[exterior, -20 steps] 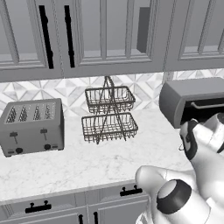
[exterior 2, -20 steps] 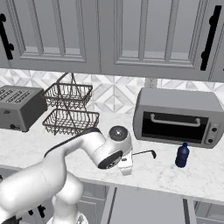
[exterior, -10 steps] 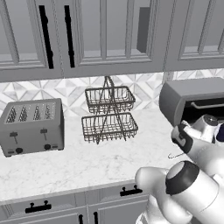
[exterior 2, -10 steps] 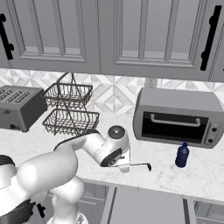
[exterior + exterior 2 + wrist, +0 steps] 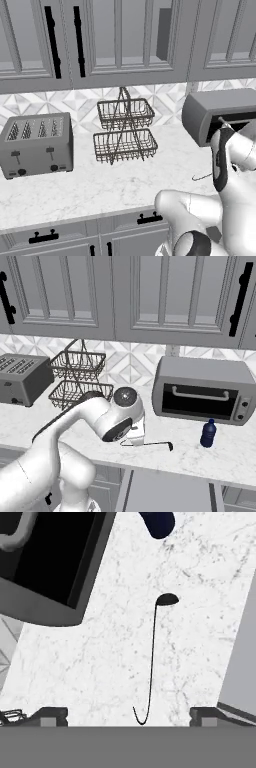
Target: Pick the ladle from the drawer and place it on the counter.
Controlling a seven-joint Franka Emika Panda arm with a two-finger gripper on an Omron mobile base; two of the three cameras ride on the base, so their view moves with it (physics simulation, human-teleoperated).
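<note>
One ladle (image 5: 152,662) lies flat on the counter (image 5: 235,453) near its front edge, long axis along that edge; head toward the bottle (image 5: 208,433), hooked handle end toward the gripper (image 5: 129,716). Gripper sits just above the hook end, jaws spread wide, nothing between them; ladle released. Drawer (image 5: 165,490) stands pulled out below the front edge, grey inside showing. One blue bottle just past the ladle's head. One toaster oven (image 5: 204,390) behind it at the wall. One two-tier wire basket (image 5: 124,131) mid-counter, one toaster (image 5: 36,144) toward the left end. Ladle touches none of these
</note>
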